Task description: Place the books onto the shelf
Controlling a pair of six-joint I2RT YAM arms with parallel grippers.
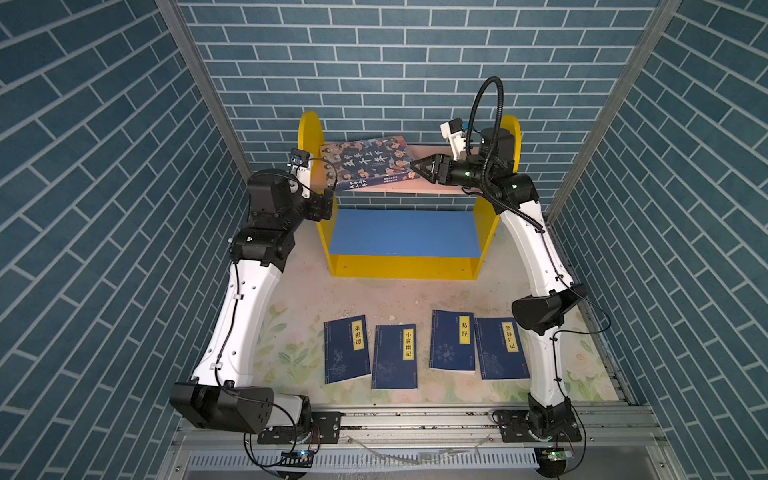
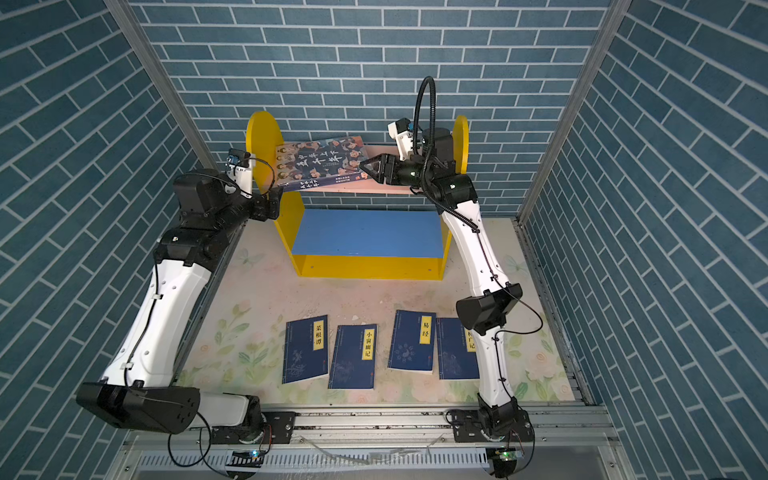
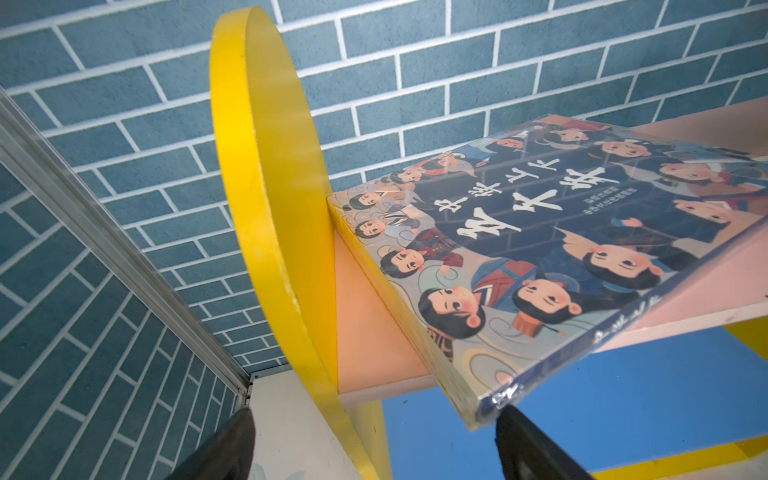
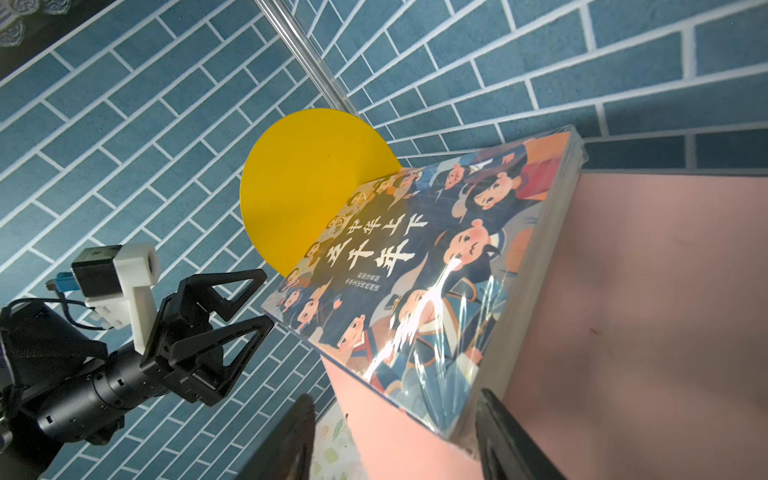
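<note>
- Up on the pink top board (image 4: 665,291) of the small yellow-sided shelf (image 1: 309,133), showing the big book (image 1: 365,162) with cartoon faces lying flat, cover up, turned askew.
- Showing one back corner of it touching the left yellow side panel (image 3: 266,166) and its front left corner sticking out past the board's front edge.
- Showing the left gripper (image 4: 266,298) hovering just outside that panel, jaws standing wide apart, holding nothing, tips pointing at the overhanging corner.
- Showing the right gripper (image 1: 417,167) reaching in from the right, jaws standing partly apart around the book's near right corner, not clamping it: one finger sitting clear of the book in the right wrist view.
- Lower down, showing the blue bottom board (image 1: 403,232).
- Down at the front of the flowered table top (image 1: 291,299), showing four thin navy books with yellow labels lying flat in a row: leftmost book (image 1: 347,349), second book (image 1: 395,357), third book (image 1: 453,340) and rightmost book (image 1: 500,349), the last two lying edge to edge.
</note>
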